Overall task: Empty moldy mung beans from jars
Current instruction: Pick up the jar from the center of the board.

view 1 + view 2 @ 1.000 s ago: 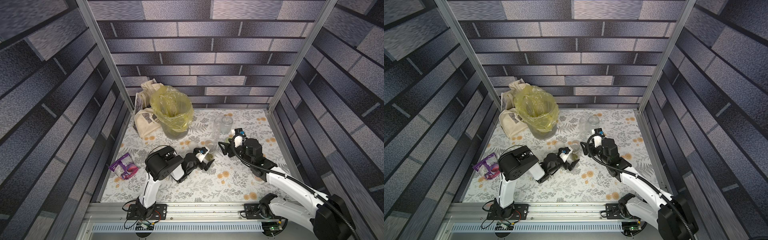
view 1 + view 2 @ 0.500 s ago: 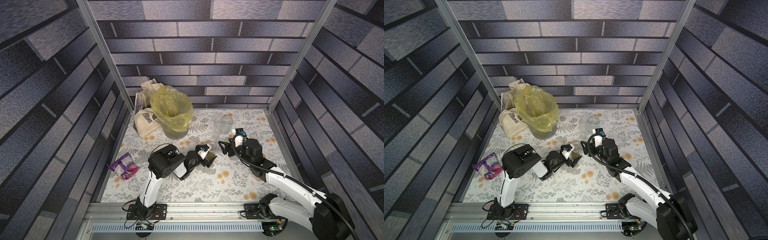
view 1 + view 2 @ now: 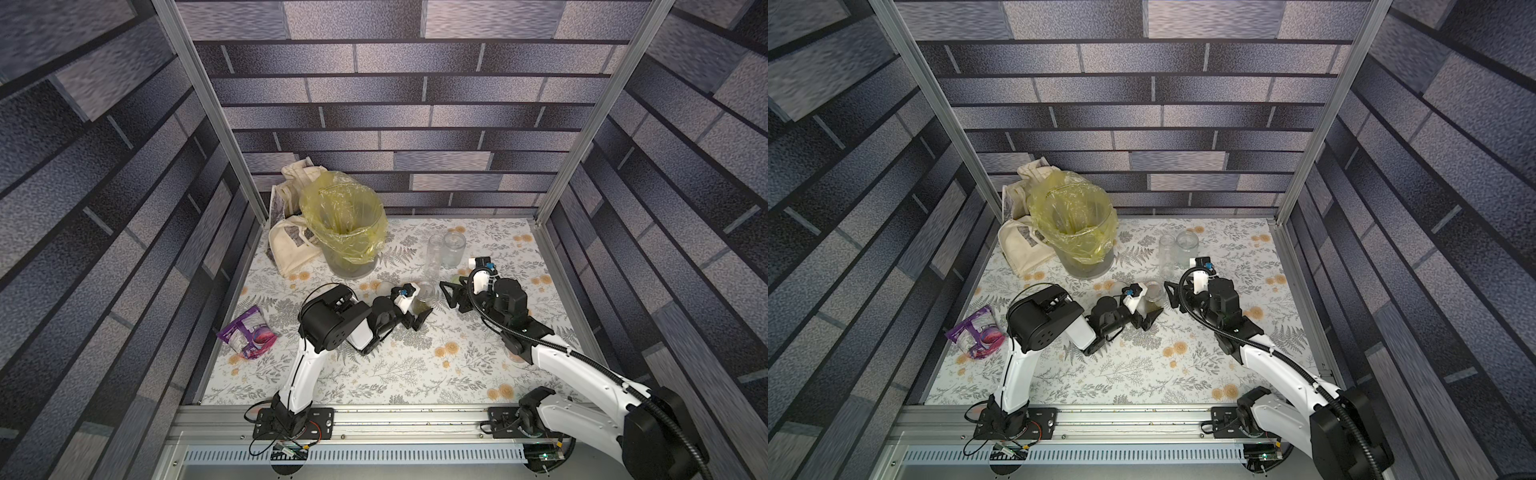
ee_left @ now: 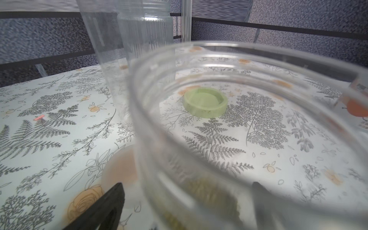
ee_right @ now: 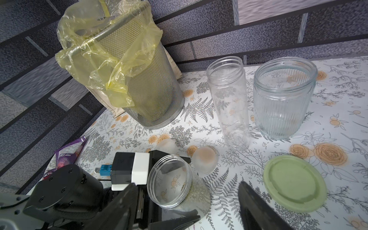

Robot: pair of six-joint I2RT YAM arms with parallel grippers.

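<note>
Since a second ago my left arm has carried the short jar [image 5: 169, 181] closer to my right gripper [image 3: 449, 295]. My left gripper [image 3: 417, 309] is spread wide, a finger on either side of that jar, holding it tilted with its open mouth raised. The mung beans [image 4: 209, 196] lie heaped in its low end. My right jaws stand partly open on nothing, just beside the jar. Farther back, the tall narrow jar [image 5: 229, 107] and the wider jar [image 5: 282, 99] stand upright, uncapped, side by side. The pale green lid [image 5: 294, 183] lies on the table [image 3: 395, 374].
</note>
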